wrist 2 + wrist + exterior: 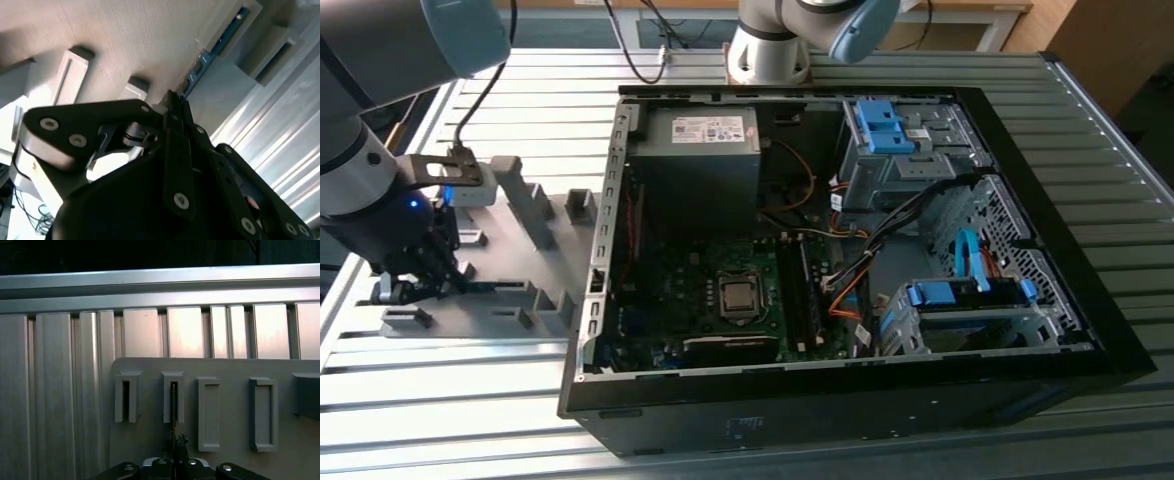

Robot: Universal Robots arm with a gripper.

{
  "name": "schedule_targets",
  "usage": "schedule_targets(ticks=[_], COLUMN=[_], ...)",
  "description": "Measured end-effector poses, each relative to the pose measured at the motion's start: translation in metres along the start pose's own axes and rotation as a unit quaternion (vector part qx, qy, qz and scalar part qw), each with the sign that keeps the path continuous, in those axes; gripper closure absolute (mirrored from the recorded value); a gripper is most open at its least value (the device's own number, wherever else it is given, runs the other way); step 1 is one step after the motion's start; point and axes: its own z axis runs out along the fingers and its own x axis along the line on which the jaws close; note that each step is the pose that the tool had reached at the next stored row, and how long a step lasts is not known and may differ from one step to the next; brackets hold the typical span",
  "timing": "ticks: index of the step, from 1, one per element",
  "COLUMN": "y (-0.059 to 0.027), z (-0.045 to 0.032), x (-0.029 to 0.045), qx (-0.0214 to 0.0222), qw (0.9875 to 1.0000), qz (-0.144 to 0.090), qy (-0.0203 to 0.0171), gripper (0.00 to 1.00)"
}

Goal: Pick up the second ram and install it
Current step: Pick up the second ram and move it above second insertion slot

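Note:
The second ram (216, 45) is a thin blue-green stick standing on edge in the grey holder fixture (540, 300), outside the computer case on the exterior view's left. In the first wrist view the ram (173, 407) shows edge-on as a dark line running into a grey slot block (166, 402). My gripper (411, 288) is down at the fixture's near end. Its black fingertips (175, 115) meet on the stick, and the gripper (174, 445) looks shut on the ram's end.
The open computer case (1014, 330) lies at centre, with the motherboard (660, 285) and long black slots (803, 290) inside. Cables and blue drive brackets (967, 293) crowd its right side. More grey holder blocks (209, 412) stand on the fixture, on a ribbed aluminium table (440, 400).

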Motion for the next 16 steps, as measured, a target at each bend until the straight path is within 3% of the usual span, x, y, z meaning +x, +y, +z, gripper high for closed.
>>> schedule_targets(ticks=[5,11,16], y=[0.0000,-0.0001,-0.0001], z=[0.0000,0.0001,0.0000], x=[0.0000,0.0005,0.0006], qx=[0.0000,-0.0007,-0.0009], qw=[1.0000,0.9994,0.9992], qz=[-0.001,-0.034,-0.039], qy=[0.0000,0.0005,0.0006], gripper=[0.86,0.86,0.86])
